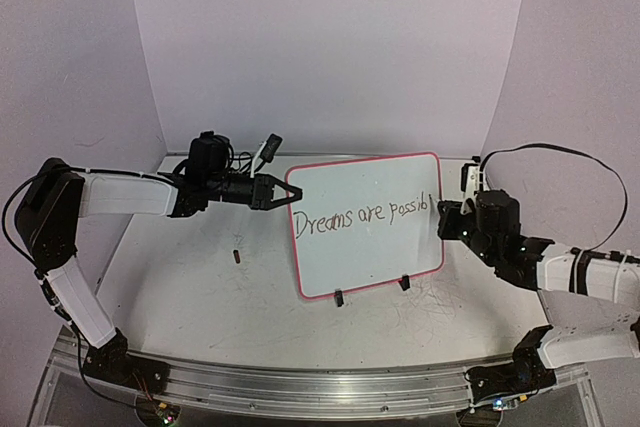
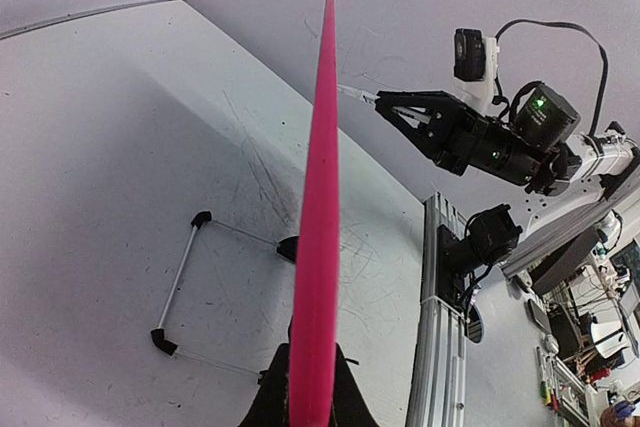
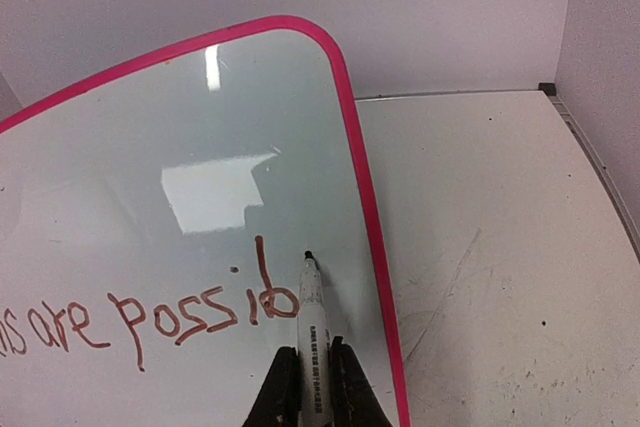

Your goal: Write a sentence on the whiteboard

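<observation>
Tabletop (image 1: 190, 287), whiteboard (image 1: 370, 257), sentence (image 1: 360, 215) "Dreams are possib"

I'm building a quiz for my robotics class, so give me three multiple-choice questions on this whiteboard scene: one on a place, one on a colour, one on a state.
1. Where does the left end effector grip the whiteboard?
A) its left edge
B) its top edge
C) its bottom edge

2. What colour is the whiteboard's rim?
A) blue
B) pink-red
C) green

3. What is the right end effector doing?
A) open, empty
B) shut on a cloth
C) shut on a marker

Answers: 1 A, it meets that edge in the top view. 2 B, both wrist views show it. 3 C, the marker sits between its fingers.
</observation>
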Controlling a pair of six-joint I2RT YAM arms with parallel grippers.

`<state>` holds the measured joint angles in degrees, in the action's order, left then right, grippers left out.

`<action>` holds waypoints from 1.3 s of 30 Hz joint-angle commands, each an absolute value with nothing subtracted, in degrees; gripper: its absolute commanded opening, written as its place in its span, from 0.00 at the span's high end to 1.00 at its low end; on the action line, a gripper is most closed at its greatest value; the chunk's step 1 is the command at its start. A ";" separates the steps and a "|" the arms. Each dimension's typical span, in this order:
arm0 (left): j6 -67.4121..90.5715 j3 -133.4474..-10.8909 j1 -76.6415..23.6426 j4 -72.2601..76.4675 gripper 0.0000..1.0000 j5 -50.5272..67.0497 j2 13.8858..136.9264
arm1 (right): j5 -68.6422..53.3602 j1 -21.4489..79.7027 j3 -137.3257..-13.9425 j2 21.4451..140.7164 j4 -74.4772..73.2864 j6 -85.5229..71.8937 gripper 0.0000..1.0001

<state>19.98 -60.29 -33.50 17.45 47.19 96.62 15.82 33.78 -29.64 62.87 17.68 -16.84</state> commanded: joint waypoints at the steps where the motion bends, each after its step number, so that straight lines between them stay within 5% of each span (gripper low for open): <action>1: 18.75 -61.21 -33.48 15.91 1.00 45.42 95.02 | 16.28 33.53 -32.57 63.08 21.08 -15.71 1.00; 39: 18.73 -61.25 -33.57 15.84 1.00 45.40 94.90 | 12.34 33.50 -26.22 60.39 13.75 -21.25 1.00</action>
<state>19.97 -60.29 -33.50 17.43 47.18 96.62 12.55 33.78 -26.93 60.99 15.35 -20.22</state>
